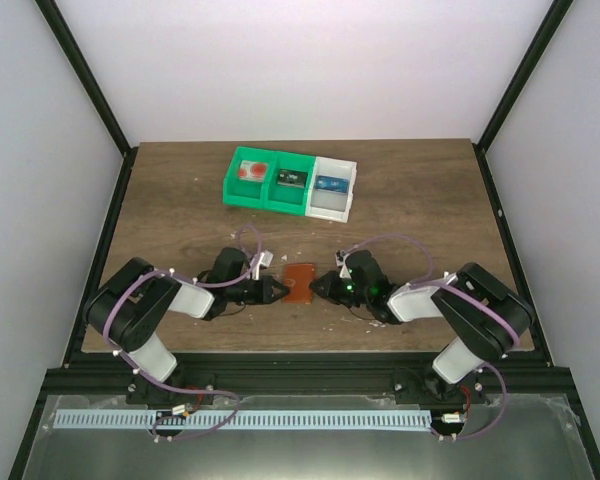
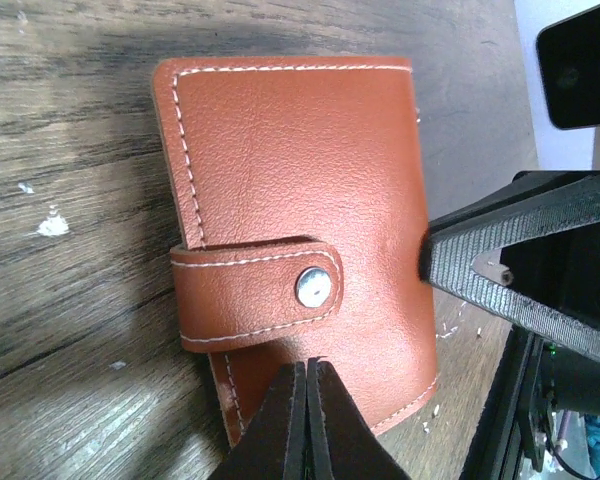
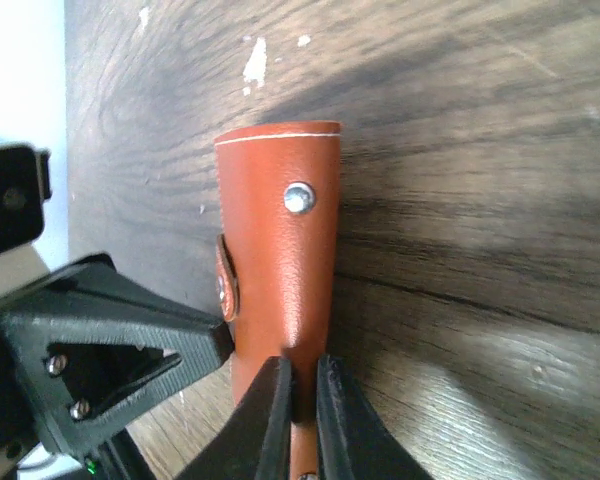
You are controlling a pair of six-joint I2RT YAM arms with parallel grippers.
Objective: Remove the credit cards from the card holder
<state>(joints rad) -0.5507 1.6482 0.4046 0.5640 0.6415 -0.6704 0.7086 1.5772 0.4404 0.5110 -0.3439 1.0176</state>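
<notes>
Orange-brown leather card holder [image 1: 300, 283], strap snapped shut, is seen on the wooden table [image 2: 70, 130] between the two arms. Its long axis is crosswise to the left gripper [image 2: 307, 378], whose fingers are pressed together at its edge. The right gripper [image 3: 300, 375] is narrowed, clamped on the holder's edge.

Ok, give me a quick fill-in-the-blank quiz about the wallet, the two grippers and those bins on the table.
The wallet is ___, with its strap snapped down. On the table it lies ___ the left gripper and the right gripper. The row of bins behind it has ___ compartments.
Missing words: closed; between; three.
</notes>
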